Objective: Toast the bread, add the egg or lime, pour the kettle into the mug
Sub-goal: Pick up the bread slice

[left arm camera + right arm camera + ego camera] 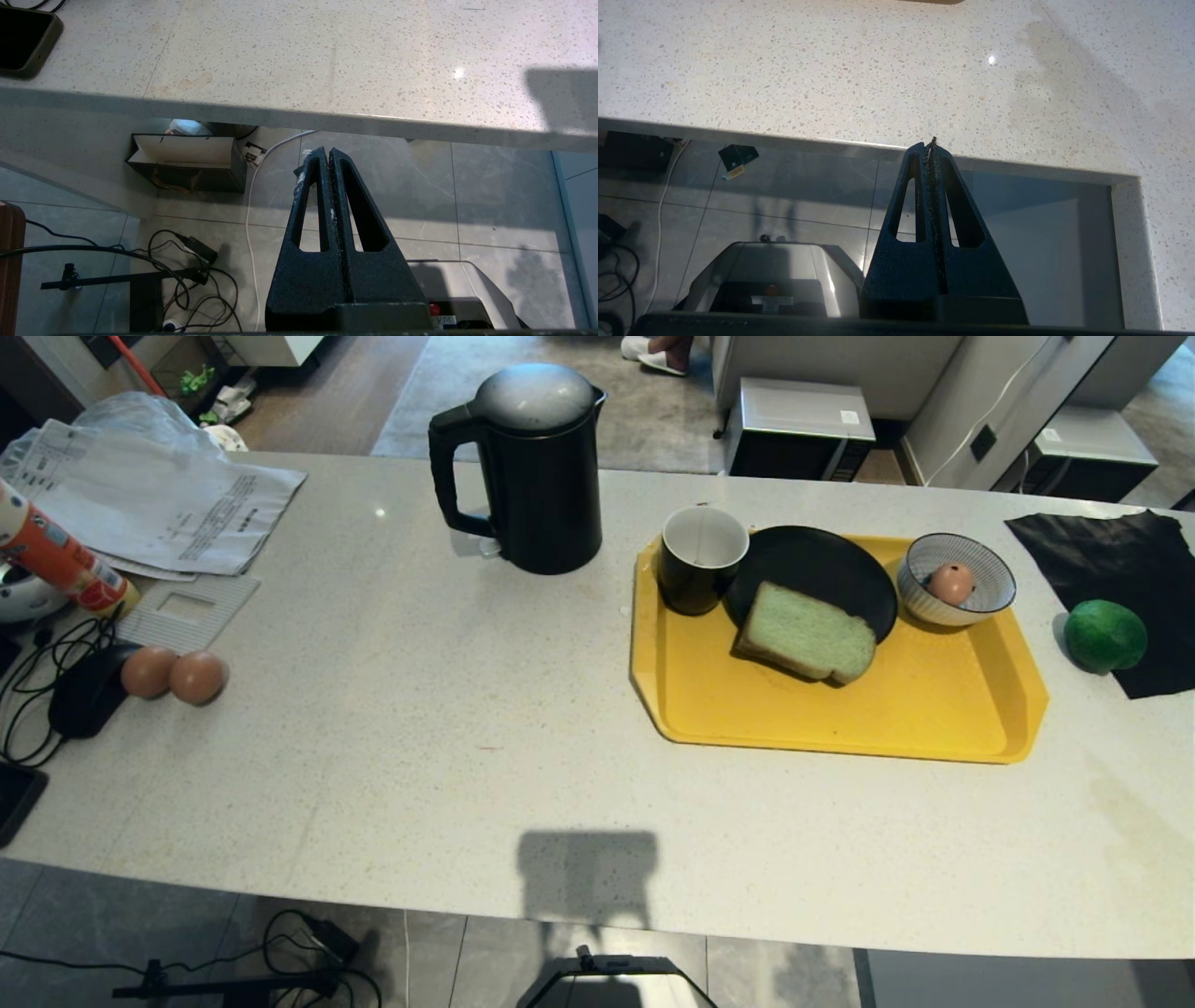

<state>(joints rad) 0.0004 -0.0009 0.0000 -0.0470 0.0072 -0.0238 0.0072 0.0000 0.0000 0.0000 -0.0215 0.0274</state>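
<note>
Both arms parked below the near tabletop (392, 756) edge, nothing started yet

Left to right:
- left end effector (330, 156): clenched, empty, fingers pressed together, hanging over the floor just short of the tabletop edge. Two loose eggs (174, 675) sit on the tabletop well beyond it and off to its left, next to cables and papers
- kettle (527, 471): upright, lid on, handle facing left, far ahead of both end effectors, roughly between them, standing on the tabletop just left of the yellow tray (934, 709)
- mug (700, 560): upright, looks empty, on the tray's far-left corner, touching or nearly touching the black plate (822, 569)
- bread (808, 635): lying half on the plate's near rim, half on the tray, ahead of the right end effector and well out of reach from here
- striped bowl (990, 602): far-right corner of the tray, one egg already inside
- lime (1105, 636): on the black mat (1102, 551) just right of the tray, farthest to the right of the right end effector
- right end effector (932, 144): clenched, empty, tips level with the tabletop edge, over the floor

No toaster visible in any view, so can't tell where the bread is meant to go

Judgement: step in hand is the first one, bread pickup. Next move calls for raising the right arm over the tabletop, releasing the fingers, coming down on the bread's overhanging near edge. The slice is soft and tilted on the rim, so a light pinch is needed or it could crush or slide the plate
</note>
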